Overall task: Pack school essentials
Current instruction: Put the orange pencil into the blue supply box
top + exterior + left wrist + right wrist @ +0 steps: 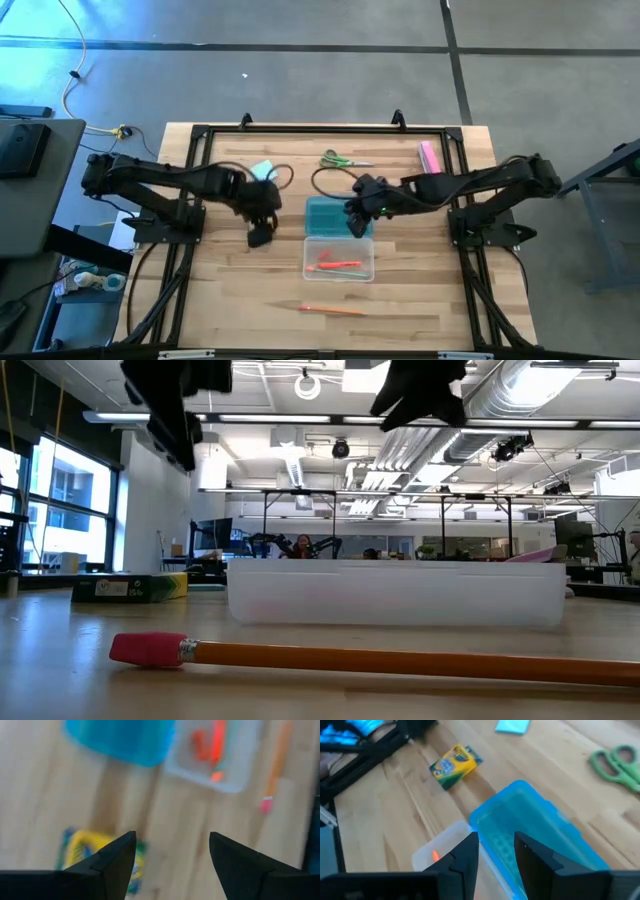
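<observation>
L tool [261,236] over crayon box [455,765].

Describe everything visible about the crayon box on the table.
The crayon box is a small rectangular carton, seemingly printed cardboard, yellow with green ends and dark lettering. It looks closed and lies flat on the bare wooden table, turned at an angle to the boards. Nothing touches it. The left gripper hovers above it with fingers open, so the high view hides it under that arm. It sits apart from the teal lid and the clear case. In the low view it shows at the far left.
</observation>
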Motion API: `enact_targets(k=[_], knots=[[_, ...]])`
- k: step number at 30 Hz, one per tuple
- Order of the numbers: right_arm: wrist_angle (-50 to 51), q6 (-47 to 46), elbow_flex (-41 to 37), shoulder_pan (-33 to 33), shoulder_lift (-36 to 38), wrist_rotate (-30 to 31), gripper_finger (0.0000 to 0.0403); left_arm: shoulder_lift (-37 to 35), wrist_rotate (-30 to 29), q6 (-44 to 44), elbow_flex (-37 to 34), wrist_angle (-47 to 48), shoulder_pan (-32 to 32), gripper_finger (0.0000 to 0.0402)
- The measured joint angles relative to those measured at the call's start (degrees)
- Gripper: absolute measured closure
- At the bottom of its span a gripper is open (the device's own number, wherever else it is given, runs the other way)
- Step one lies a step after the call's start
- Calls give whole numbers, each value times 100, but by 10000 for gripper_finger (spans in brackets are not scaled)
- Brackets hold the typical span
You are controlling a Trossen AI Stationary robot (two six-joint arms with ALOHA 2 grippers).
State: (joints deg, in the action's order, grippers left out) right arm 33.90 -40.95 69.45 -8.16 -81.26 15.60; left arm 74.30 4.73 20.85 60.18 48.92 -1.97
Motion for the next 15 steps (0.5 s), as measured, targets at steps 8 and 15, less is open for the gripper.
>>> enact_targets(k=[8, 15], knots=[[448, -60, 0, 0, 608, 199, 286, 158, -496, 16, 13, -1648, 1395, 161], [566, -20, 0, -10, 711, 177, 286, 534, -1197, 818, 4, -2148, 2242, 161]])
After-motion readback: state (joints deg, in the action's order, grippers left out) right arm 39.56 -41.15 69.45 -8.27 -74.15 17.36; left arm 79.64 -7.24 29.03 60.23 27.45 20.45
